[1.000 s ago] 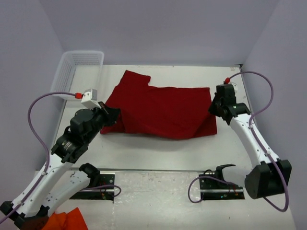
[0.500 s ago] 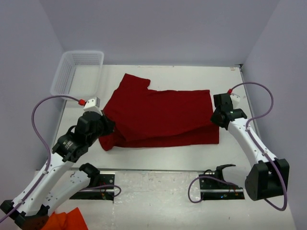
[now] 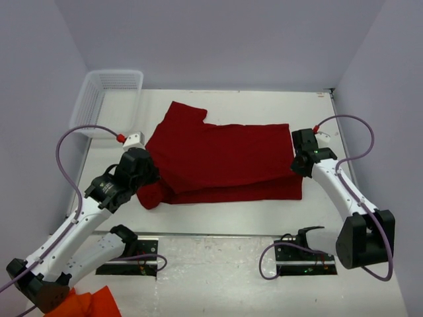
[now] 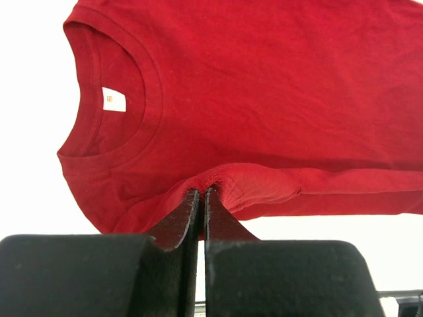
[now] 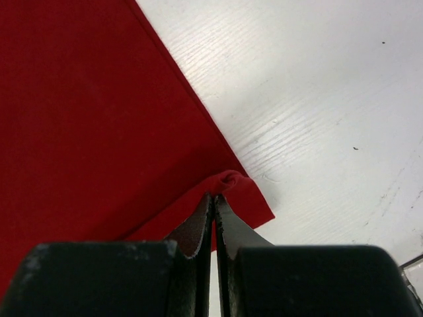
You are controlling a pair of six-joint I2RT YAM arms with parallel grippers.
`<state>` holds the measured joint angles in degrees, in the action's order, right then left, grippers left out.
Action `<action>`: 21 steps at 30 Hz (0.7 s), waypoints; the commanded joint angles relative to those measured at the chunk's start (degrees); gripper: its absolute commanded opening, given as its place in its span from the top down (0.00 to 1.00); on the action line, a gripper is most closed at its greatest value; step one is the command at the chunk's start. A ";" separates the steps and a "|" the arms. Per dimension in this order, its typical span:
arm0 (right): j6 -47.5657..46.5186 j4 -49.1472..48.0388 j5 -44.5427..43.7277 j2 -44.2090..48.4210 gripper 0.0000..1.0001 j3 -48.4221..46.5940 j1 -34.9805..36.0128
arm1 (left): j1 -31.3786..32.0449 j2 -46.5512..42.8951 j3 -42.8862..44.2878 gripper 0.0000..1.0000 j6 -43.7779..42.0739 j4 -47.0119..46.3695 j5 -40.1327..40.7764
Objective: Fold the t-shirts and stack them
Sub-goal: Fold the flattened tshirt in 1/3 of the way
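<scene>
My left fingers [image 4: 187, 212] and right fingers [image 5: 198, 228] show only in the wrist cameras (from above, my own wrists cover them), and the bit of red t-shirt [image 3: 225, 158] pinched between them shows in the wrist cameras too. The t-shirt runs off the top and right of my left wrist view and the top and left of my right, and its neck label [image 4: 114, 100] is too small to read. An orange cloth [image 3: 86, 305] is cut off at the overhead view's bottom edge.
</scene>
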<state>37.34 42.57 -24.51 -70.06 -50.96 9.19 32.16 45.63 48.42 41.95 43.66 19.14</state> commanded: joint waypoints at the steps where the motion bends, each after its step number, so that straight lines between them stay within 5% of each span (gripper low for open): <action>1: 0.72 -0.03 -1.15 -2.26 1.00 -1.77 -0.31 | -0.17 1.57 1.76 1.00 0.06 -2.70 2.48; 21: 0.01 -2.22 1.66 -16.33 1.00 -8.01 -0.40 | -0.26 16.06 2.99 1.00 -2.23 -10.44 7.75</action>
<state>37.06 41.60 -22.55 -85.08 -56.36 8.99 32.16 60.42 48.93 40.84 36.60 23.90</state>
